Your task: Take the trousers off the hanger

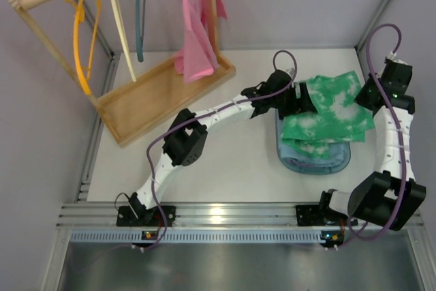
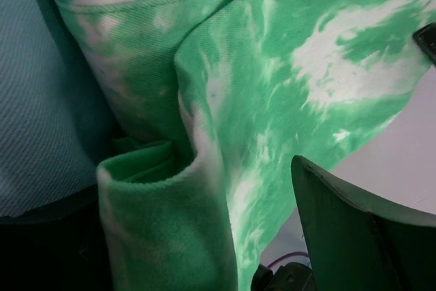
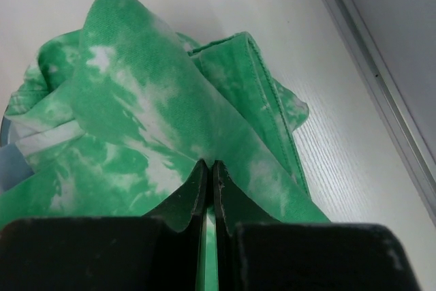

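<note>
The green tie-dye trousers point(image 1: 328, 110) lie crumpled on a folded light-blue cloth point(image 1: 315, 159) at the right of the table. They fill the left wrist view point(image 2: 286, 66) and the right wrist view point(image 3: 136, 114). The grey-blue hanger point(image 1: 139, 11) hangs bare on the wooden rail at the back left, apart from the trousers. My left gripper point(image 1: 304, 103) is at the trousers' left edge with its jaws wide apart point(image 2: 218, 168). A fold of cloth drapes over its left finger. My right gripper point(image 1: 366, 99) is shut point(image 3: 210, 164), pinching the trousers' right edge.
A wooden rack with a tray base point(image 1: 163, 97) stands at the back left. It holds an orange hanger point(image 1: 85, 32), a cream hanger point(image 1: 121, 25) and a pink cloth point(image 1: 197, 32). A metal frame post point(image 3: 381, 80) runs close along the table's right side.
</note>
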Tool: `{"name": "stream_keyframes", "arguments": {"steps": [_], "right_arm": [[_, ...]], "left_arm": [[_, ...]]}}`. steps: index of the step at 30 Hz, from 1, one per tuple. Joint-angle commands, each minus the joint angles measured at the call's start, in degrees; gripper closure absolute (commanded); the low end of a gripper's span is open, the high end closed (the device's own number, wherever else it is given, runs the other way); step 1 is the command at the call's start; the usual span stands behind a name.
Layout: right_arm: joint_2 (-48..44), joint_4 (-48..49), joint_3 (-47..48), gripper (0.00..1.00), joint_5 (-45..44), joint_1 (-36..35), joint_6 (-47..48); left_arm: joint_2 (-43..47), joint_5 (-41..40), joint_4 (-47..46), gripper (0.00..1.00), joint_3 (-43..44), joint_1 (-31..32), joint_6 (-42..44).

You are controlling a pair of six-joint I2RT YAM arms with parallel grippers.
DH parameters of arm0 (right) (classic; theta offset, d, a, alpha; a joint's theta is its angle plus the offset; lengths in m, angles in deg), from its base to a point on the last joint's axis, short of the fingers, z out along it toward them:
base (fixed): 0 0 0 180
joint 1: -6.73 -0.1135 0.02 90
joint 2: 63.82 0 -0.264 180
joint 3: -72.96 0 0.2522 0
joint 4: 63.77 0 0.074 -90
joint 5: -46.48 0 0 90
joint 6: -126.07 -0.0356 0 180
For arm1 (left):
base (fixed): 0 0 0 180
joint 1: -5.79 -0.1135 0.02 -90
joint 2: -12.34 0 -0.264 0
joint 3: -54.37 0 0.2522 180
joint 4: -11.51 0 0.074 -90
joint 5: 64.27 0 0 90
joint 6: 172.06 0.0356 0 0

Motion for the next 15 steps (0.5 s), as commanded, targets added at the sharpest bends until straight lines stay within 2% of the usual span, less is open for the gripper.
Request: {"name": "stream_keyframes", "arguments": {"steps": [1,7,10,14,15], "right_arm": [[-3.1,4.0,-1.8,1.0,-2.1,-0.9,-1.1],[-2.9,6.6,-5.7,1.0,-1.7,-1.0,-2.6],[-2.1,6.6,-5.5,1.0,-1.1,-1.1,-2.7],[-1.2,6.0,-4.8,1.0,-1.8,-2.3,-2.4],[-1.2,6.0,-4.6,1.0,-1.9,-2.4,-2.4]], "left_arm": [[-0.2,0.1,-2.0,0.15,1.1,0.9,-3.4],[-4.8,-1.9,-2.5,0.15,1.7,1.1,-5.8],[-7.5,0.1,-8.4,0.15,1.6,1.1,-8.4],[-7.9,1.5,-15.1,0.19,1.5,1.3,-10.3],[-7.7,0.5,-15.9,0.24,1.4,1.3,-9.9]]}}
